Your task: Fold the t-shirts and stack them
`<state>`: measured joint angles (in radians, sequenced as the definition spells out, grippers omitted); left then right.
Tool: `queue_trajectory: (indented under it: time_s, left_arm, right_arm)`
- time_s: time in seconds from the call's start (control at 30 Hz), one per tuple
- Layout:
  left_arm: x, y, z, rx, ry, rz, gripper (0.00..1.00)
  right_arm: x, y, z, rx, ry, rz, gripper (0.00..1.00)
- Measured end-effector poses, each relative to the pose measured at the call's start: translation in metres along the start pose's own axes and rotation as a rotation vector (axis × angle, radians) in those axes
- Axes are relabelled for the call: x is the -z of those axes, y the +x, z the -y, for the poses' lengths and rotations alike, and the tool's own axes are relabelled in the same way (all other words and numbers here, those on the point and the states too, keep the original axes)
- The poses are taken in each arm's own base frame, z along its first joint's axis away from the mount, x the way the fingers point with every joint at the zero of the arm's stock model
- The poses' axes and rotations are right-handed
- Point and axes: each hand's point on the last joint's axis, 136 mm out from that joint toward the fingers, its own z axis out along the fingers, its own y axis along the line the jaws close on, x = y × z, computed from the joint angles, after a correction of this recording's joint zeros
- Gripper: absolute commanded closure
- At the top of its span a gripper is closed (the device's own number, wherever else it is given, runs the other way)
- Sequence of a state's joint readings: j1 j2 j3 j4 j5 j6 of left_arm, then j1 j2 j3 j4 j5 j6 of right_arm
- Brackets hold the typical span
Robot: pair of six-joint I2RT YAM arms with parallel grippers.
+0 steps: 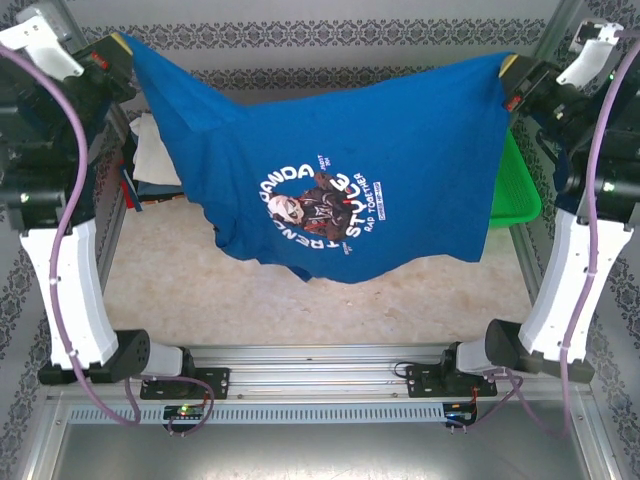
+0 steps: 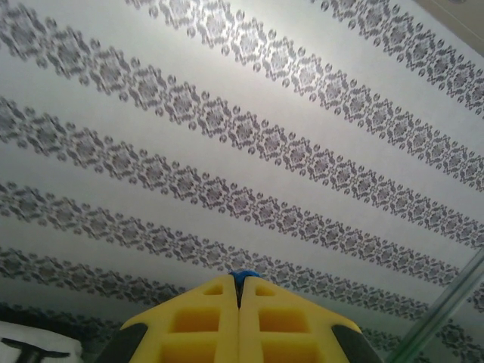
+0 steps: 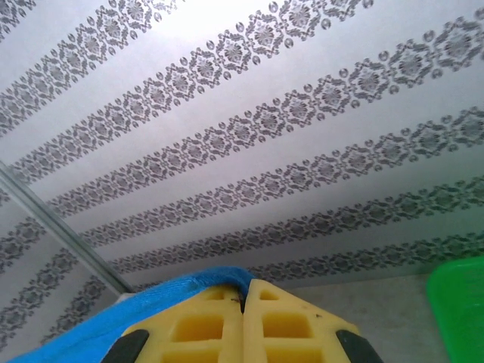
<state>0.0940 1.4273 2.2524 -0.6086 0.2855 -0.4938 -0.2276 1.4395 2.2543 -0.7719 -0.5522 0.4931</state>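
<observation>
Patterned wall [image 2: 227, 91] behind: left gripper [image 1: 121, 43], right gripper [image 1: 508, 67] each clamp blue t-shirt [image 1: 410, 150], stretched between.

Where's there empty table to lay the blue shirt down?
The bare tabletop in front is free, between the hanging blue t-shirt and the metal rail by the arms' bases. It's crowded far left with folded shirts and far right with the green basket.

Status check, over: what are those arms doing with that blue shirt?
Left pincer and right pincer both shut on corners of royal-blue cloth t-shirt. Shirt hangs spread between them, panda print showing. Green plastic basket partly behind its right edge.
</observation>
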Motion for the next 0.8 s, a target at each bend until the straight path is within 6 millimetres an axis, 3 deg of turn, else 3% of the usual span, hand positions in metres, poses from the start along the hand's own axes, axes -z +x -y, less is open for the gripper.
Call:
queue_trajectory:
  time_s: [0.23, 0.47, 0.63, 0.73, 0.8]
  left_arm:
    - [-0.091, 0.035, -0.017, 0.178, 0.082, -0.109, 1.0]
    - [-0.18, 0.05, -0.033, 0.388, 0.198, -0.083, 1.0]
    - [-0.21, 0.064, -0.051, 0.498, 0.207, -0.061, 1.0]
    - [-0.21, 0.048, -0.053, 0.52, 0.226, -0.003, 1.0]
    - [-0.204, 0.025, -0.056, 0.52, 0.251, 0.069, 1.0]
  right_arm:
    - [-0.058, -0.002, 0.025, -0.065, -0.057, -0.057, 1.0]
    - [-0.132, -0.014, 0.057, -0.124, -0.142, -0.056, 1.0]
    - [-0.17, -0.021, 0.087, -0.212, -0.194, -0.01, 1.0]
    - [-0.178, -0.034, 0.1, -0.244, -0.207, 0.046, 1.0]
    - [-0.173, -0.05, 0.1, -0.24, -0.222, 0.105, 1.0]
